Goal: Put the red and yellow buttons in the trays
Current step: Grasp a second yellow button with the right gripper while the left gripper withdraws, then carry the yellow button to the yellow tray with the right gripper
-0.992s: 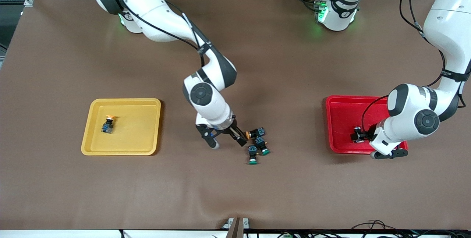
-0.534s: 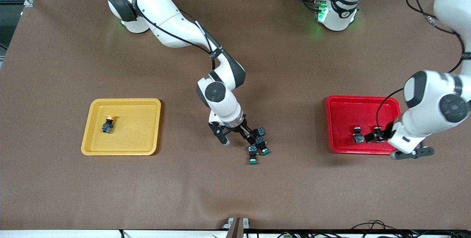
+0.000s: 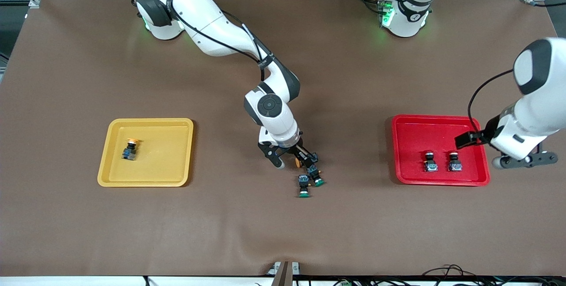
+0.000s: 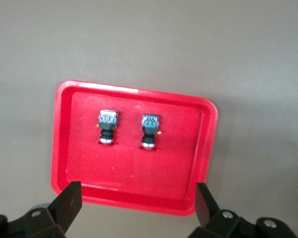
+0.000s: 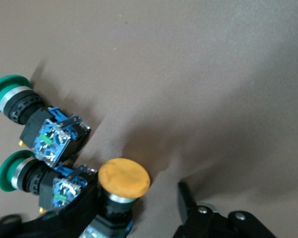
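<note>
The yellow-capped button (image 3: 299,161) lies on the table mid-way between the trays. My right gripper (image 3: 292,161) is open and down around it. In the right wrist view the button (image 5: 124,179) sits between the fingers, one finger against its body, the other finger (image 5: 188,202) apart from it. The yellow tray (image 3: 163,144) holds another yellow button (image 3: 130,149). The red tray (image 3: 437,131) holds two red buttons (image 3: 430,162) (image 3: 454,162) side by side; they also show in the left wrist view (image 4: 108,128) (image 4: 149,131). My left gripper (image 3: 526,160) is open and empty, raised over the table beside the tray (image 4: 134,183).
Two green-capped buttons (image 3: 303,185) (image 3: 315,176) lie right next to the yellow button, nearer to the front camera; both show in the right wrist view (image 5: 20,99) (image 5: 25,173). The brown table (image 3: 283,233) spreads wide around the trays.
My left gripper left a second red button in the red tray, rose and moved off toward the left arm's end. My right gripper moved over to the yellow button and closed in around it.
</note>
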Available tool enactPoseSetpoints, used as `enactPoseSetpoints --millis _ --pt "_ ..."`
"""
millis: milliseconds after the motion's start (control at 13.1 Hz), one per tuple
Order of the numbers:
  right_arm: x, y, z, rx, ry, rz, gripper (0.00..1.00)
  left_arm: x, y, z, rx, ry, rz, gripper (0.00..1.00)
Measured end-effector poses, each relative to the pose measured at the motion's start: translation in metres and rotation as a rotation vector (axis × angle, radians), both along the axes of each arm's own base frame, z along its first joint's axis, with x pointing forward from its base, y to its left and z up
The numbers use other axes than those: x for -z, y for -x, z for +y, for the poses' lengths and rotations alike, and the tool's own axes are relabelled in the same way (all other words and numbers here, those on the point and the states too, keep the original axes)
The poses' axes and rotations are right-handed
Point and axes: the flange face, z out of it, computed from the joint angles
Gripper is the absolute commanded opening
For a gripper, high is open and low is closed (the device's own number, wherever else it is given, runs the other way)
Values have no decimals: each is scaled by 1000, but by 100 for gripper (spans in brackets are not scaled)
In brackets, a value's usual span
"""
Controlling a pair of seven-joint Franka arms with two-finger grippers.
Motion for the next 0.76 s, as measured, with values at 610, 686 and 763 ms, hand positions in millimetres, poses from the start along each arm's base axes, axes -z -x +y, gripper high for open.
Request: enactPoseSetpoints --millis 610,686,763 --pt "-19 -27 -38 -16 142 86 0 -106 21 -2 9 15 34 100" --pt "-34 -35 -52 -36 165 110 0 -116 25 -3 24 22 32 100" --pt "-53 -44 -66 -59 181 136 0 -124 28 -3 36 21 28 100"
